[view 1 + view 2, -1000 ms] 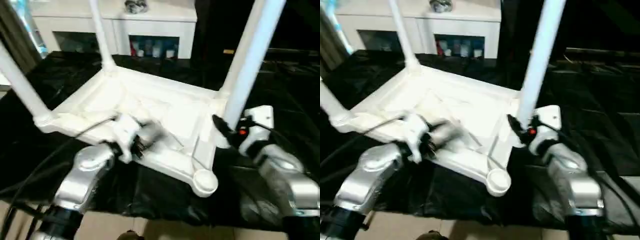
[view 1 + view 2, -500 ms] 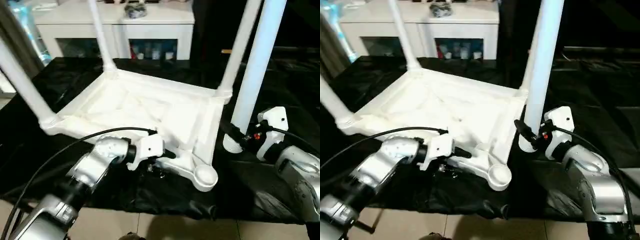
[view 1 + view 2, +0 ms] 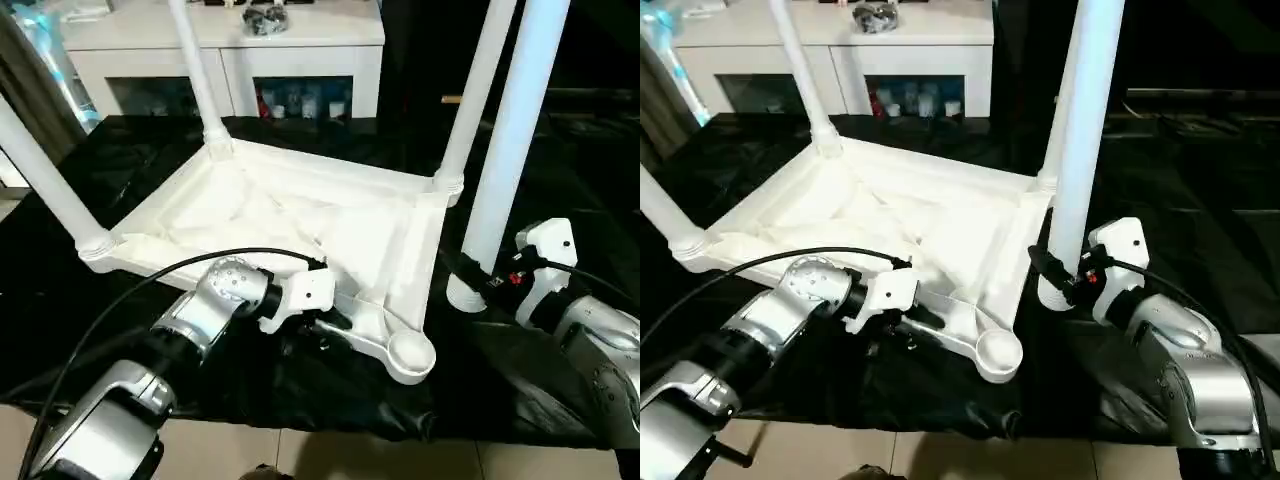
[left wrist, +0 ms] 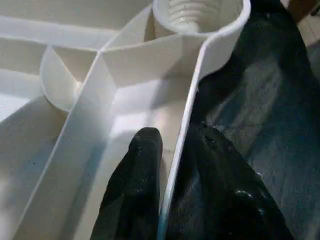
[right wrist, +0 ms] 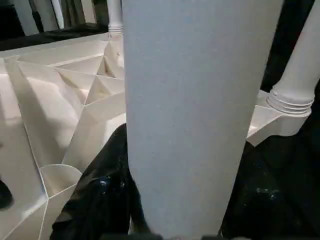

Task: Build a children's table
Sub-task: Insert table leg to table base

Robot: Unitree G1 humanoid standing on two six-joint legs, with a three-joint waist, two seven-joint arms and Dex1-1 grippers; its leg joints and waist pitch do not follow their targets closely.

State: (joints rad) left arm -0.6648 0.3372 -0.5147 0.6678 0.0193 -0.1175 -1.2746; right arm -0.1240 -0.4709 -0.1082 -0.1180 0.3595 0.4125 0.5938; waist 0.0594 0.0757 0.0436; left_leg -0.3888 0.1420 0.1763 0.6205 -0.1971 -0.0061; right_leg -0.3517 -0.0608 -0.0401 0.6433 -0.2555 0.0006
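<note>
White plastic tabletop [image 3: 300, 215] lies upside down on the black-covered table [image 3: 560, 180], ribbed underside facing up: thin walls forming triangular and rectangular cells, smooth matte finish. Rectangular, rounded cylindrical sockets at the corners; long axis runs from the near-right corner away toward the far left. Three tubular legs stand upright in sockets: far-left leg [image 3: 195, 70], near-left leg [image 3: 40, 165], far-right leg [image 3: 475, 95], each with a ringed collar at the base. The near-right socket [image 3: 410, 355] of the tabletop is empty, with a threaded stub showing inside it in the left wrist view.

The fourth leg [image 3: 510, 150], smooth white tube, is held upright just beside the tabletop's right edge, base clear of the black cover, between the far-right leg and the empty socket. Right end effector [image 3: 1055, 275] has its black fingers on either side of this leg low down, gripping it; the right wrist view has the tube between the fingers.

Left end effector [image 4: 172, 160] sits at the tabletop's near edge, just beside the empty socket, its two black fingers [image 4: 142, 165] pinched on the thin rim wall, one inside and one outside.

Table cover is glossy, wrinkled black sheeting. Beyond the tabletop stands a white cabinet [image 3: 230, 50] with glass doors, small items inside and on top.
</note>
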